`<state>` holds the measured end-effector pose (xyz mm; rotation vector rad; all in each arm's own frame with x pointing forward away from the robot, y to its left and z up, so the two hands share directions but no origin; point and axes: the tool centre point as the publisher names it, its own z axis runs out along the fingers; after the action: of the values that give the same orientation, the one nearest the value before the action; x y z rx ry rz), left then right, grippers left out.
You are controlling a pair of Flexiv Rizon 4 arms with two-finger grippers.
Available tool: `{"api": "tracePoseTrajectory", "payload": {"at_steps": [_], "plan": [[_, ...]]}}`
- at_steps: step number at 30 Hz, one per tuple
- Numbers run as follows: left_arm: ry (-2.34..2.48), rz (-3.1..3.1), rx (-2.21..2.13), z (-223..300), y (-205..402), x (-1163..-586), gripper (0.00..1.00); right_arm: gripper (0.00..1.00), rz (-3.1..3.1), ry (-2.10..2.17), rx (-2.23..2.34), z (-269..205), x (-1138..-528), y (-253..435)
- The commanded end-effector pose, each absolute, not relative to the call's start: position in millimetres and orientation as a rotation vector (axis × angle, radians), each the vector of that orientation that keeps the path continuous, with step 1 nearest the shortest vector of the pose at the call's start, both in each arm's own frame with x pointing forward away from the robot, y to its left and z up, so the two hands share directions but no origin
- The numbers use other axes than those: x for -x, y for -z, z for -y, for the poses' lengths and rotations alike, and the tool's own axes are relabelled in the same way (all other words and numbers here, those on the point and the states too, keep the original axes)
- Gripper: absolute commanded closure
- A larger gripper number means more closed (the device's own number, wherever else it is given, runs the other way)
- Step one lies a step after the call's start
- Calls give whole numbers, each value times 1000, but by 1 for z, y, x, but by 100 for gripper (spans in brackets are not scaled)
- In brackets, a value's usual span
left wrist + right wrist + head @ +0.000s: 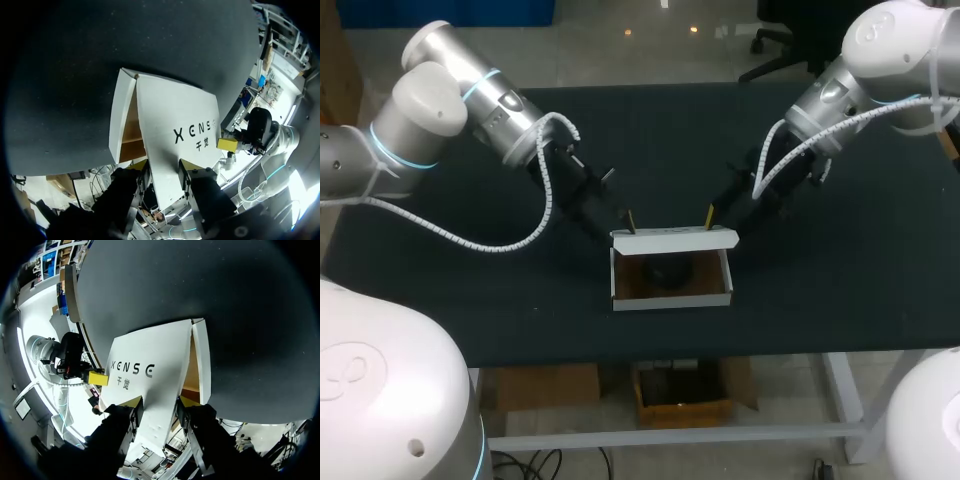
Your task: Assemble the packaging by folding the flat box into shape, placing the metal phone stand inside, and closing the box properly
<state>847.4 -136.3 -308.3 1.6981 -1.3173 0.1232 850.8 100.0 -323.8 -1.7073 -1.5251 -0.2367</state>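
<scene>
Center of the black table point(840, 290): the white box point(670, 299) is sitting open, its brown inside facing up. A dark object that I am taking for the phone stand point(667, 272) is lying inside it, toward the back wall. The lid point(675, 238) is standing raised along the box's rear edge, with its printed outer face turned away from the opening and toward my two arms.

My left arm point(440, 110) is coming in from the rear left and my right arm point(880, 50) from the rear right, and the two are meeting just behind the box. The left gripper point(628, 222) is sitting at the lid's left upper corner. The right gripper point(711, 216) is sitting at its right upper corner. Each is touching or just beside the lid's top edge.

From the left wrist, the lid's printed face is running straight in toward that gripper. The box's white side wall and a strip of its brown inside are showing beside the lid. The right gripper is showing just past the lid's far corner.

From the right wrist, the scene is reading the other way round. The same printed face is running in toward the right gripper, the opposite side wall is standing beside the lid, and the left gripper is showing at the lid's far corner.

The phone stand itself is hidden behind the lid in both wrist views. I cannot tell whether either gripper is clamping the lid or only resting against it.
</scene>
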Motion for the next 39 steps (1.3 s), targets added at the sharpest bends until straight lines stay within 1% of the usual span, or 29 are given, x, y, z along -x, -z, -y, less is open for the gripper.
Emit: {"api": "tracePoseTrajectory", "payload": {"at_steps": [1,15,39], "plan": [[-112,1322,-1693,141,309,-850,62,58,1527,224,1695,-104,-855,326],[-108,1327,-1682,139,320,-847,61,58,1533,219,1701,-102,-852,332],[-112,1376,-1672,134,332,-837,60,54,1577,215,1694,-99,-850,343]]}}
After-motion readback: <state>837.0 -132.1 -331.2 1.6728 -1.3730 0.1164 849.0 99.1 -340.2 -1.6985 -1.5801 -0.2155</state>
